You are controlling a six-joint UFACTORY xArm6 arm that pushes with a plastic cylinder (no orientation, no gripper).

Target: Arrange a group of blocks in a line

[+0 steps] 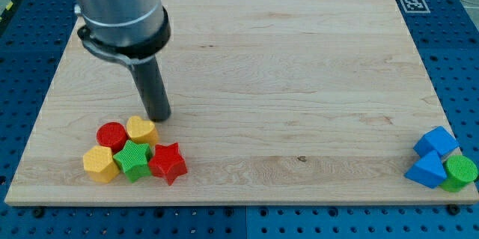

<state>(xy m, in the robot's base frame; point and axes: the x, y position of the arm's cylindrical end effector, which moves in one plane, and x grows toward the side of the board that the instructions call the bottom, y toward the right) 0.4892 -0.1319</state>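
- There is no pincer on this arm, so nothing is released, clenched or grasped; the arm ends in a dark rod, and my tip point(159, 118) rests on the desk point(284, 67) just above the yellow heart block point(141, 129), close enough that I cannot tell whether they touch.
- To do this step well, I judge the push should be short and slow, straight through the yellow heart's middle, since an off-centre shove would spin it into its neighbours.
- The cluster is tight: the red cylinder block point(111, 135) sits just to the view's left of the heart, the green star block point(135, 159) below them, the yellow hexagonal block point(99, 164) at the far left, and the red star block point(168, 162) at the right. Any push likely moves several at once, so separating one outward first seems wise.
- The rod stands nearly upright, with the grey wrist housing point(120, 7) above it at the view's top left.
- Well apart, at the view's bottom right, lie two blue blocks point(432, 156) and a green cylinder block point(459, 171).
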